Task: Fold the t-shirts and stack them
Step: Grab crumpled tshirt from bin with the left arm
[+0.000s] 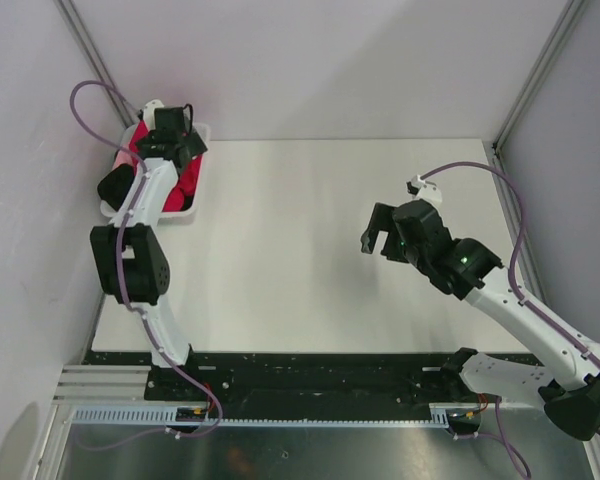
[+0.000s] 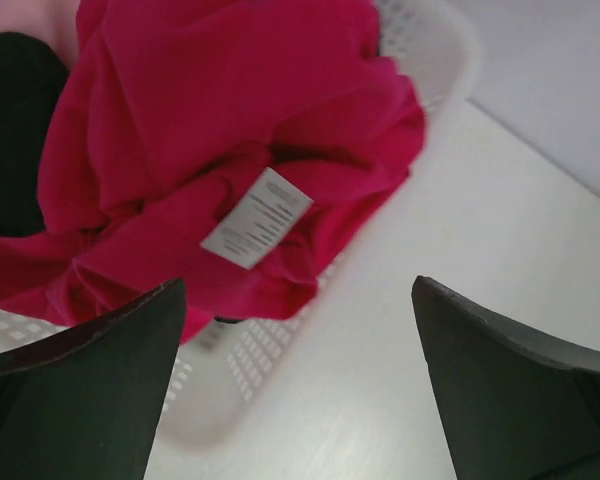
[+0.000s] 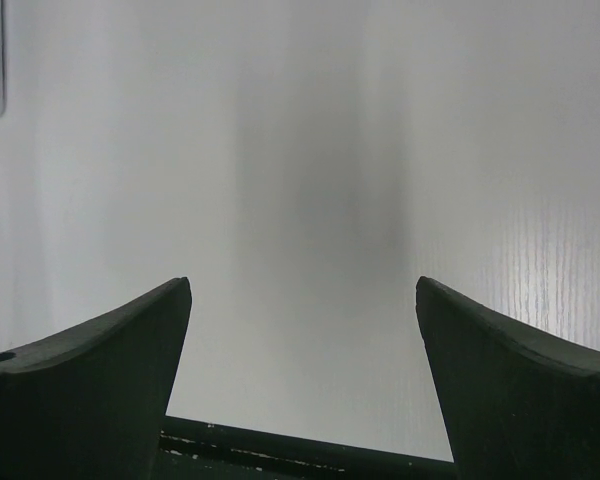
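Both pairs of jaws are spread wide, empty; the left gripper (image 2: 300,295) is poised over the crimson t-shirt (image 2: 230,120) in the basket (image 2: 438,50), likely for grasping.

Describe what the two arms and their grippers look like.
Both the left arm and the right arm have white links joined by bulky black joint housings, and a looping purple cable runs along each. A small green light glows on the right arm's wrist housing. The left gripper and right gripper have dark, matte, wedge-shaped fingers.
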`<state>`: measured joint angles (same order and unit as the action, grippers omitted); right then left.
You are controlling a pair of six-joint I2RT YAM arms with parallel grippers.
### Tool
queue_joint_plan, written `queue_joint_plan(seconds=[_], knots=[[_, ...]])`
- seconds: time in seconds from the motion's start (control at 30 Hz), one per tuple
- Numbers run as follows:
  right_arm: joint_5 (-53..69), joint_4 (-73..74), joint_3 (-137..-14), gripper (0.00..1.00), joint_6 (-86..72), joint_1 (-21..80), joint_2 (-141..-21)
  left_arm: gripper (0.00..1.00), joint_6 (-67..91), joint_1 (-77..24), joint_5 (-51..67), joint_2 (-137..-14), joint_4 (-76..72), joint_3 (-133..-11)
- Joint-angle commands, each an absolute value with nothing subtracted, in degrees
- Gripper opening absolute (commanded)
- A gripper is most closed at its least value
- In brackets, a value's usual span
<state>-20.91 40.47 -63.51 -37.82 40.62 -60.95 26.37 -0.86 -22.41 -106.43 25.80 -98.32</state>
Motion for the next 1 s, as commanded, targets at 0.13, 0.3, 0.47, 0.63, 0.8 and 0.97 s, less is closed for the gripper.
queue_joint_plan(seconds=[0.13,0.3,0.47,0.63,0.8,0.97], knots=[[-20.09,40.22,-64.28,0.99,-35.44,41.39,-61.49,0.94,26.51,3.68,-27.50,-113.39,25.05,-103.17],[-19.63,39.77,-63.97,0.99,-35.25,41.68,-62.93,0.68,25.88,4.34,-26.94,-114.92,24.07,-104.02],[-18.82,38.89,-63.97,0.98,-35.20,42.16,-64.06,0.12,25.60,4.56,-25.35,-114.30,23.20,-104.22],[-18.08,37.55,-63.96,0.97,-35.16,42.37,-64.15,0.00,25.56,3.57,-22.65,-109.17,21.66,-102.02],[-17.97,36.44,-64.00,0.97,-34.93,42.33,-63.37,0.00,23.74,-0.07,-19.82,-100.49,19.61,-100.26],[-18.67,36.01,-64.72,0.97,-34.43,41.54,-62.20,0.00,21.70,-5.35,-17.21,-91.28,18.51,-100.70]])
